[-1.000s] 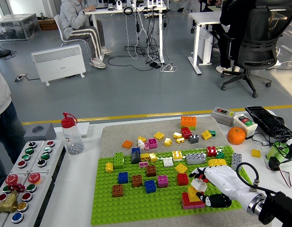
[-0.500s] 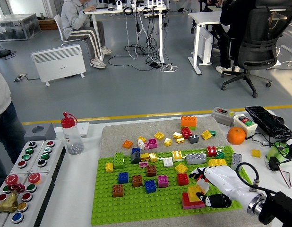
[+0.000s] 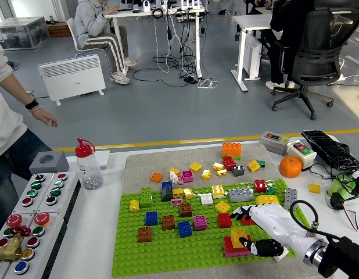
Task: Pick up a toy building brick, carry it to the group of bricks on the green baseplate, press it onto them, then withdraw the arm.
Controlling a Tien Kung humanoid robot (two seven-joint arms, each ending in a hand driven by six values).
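1. The robot's white right hand (image 3: 262, 228) is at about the same height as a moment ago. Its fingers are open near the small yellow toy brick (image 3: 237, 235), which still sits on top of the pink and red brick stack (image 3: 233, 247) at the near right corner of the green studded baseplate (image 3: 168, 250).
2. A moment ago a white brick was held a bit higher and tilted. Now the yellow brick looks flat on the stack, and the white one is still to be pressed on.
3. The fingers are spread apart, with the black thumb low beside the stack. I cannot tell if the brick has clicked all the way down.
4. What is left, I think, is picking up the white brick and pressing it on, then letting go and pulling the arm back to the right.
5. Just past the fingertips stands a red square brick (image 3: 225, 220). To the hand's left are a pink brick (image 3: 200, 222), a blue brick (image 3: 184, 228) and brown ones. They are near, so the hand should not swing left when it leaves.
6. Beyond the hand lie many loose bricks. Well off to its far right are a round orange fruit (image 3: 290, 167) and a black keyboard (image 3: 329, 149) on the white worktop (image 3: 95, 232).
7. A person's arm (image 3: 25, 99) has come in far to the left, well away from the bricks.
8. The left hand is not seen.
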